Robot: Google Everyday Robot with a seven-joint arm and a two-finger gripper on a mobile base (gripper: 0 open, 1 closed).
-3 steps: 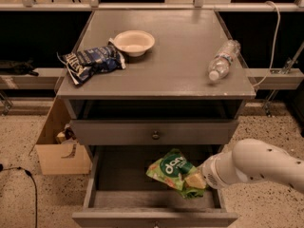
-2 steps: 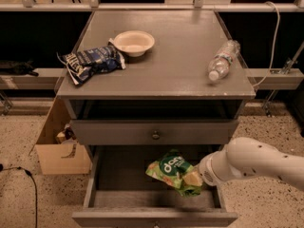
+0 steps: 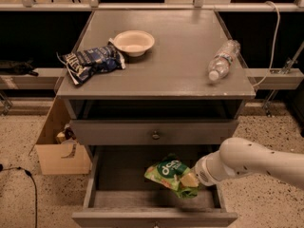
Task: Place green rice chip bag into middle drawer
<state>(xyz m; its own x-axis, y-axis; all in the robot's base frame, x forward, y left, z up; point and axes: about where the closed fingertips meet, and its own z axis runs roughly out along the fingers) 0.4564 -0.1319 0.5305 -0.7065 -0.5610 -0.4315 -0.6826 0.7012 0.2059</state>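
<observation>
The green rice chip bag, crinkled with a dark green oval, hangs tilted over the right half of the open middle drawer, whose bare grey floor and side walls show. My gripper, at the end of the white arm coming in from the right, is shut on the bag's lower right corner. The bag mostly hides the gripper. I cannot tell whether the bag touches the drawer floor.
Above is a shut grey drawer with a round knob. On the cabinet top lie a dark blue chip bag, a white bowl and a water bottle. A cardboard box stands at the left.
My arm has moved a little to the left and carried the green bag slightly leftward and lower over the open drawer. Nothing on the cabinet top has moved.
</observation>
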